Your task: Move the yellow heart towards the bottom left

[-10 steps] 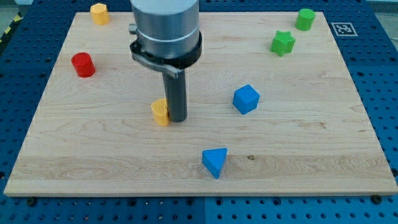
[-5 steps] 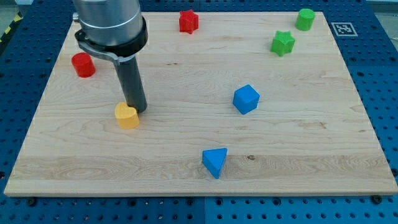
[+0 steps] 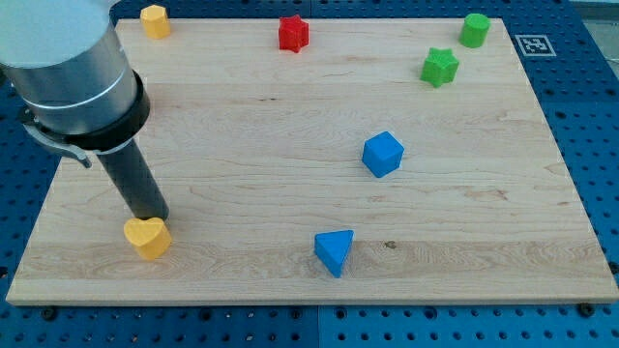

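The yellow heart [image 3: 147, 237] lies near the view's bottom left of the wooden board [image 3: 290, 222]. My tip [image 3: 153, 217] stands just above it toward the view's top, touching or almost touching its upper edge. The rod rises up and to the left into the grey arm body, which hides the red cylinder seen earlier.
A yellow block [image 3: 154, 19] sits at the top left and a red star [image 3: 293, 33] at the top middle. A green star [image 3: 440, 67] and a green cylinder [image 3: 474, 29] are at the top right. A blue cube [image 3: 383, 154] and a blue triangular block [image 3: 335, 251] lie right of centre.
My tip has moved down and to the left, pushing the yellow heart from the board's middle to its bottom left. The arm now covers the red cylinder.
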Available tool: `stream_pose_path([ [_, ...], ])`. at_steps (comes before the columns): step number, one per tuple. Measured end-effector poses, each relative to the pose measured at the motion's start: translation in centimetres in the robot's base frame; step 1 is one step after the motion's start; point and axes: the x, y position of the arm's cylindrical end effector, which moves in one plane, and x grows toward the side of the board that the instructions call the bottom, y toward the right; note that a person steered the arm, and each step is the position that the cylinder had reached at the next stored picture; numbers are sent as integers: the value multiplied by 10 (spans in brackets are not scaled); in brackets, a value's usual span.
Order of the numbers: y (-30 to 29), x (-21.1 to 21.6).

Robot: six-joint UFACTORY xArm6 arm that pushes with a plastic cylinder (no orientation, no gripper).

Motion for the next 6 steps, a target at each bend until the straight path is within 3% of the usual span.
stream_pose_path([
  [3, 54, 17],
  [6, 16, 20],
])
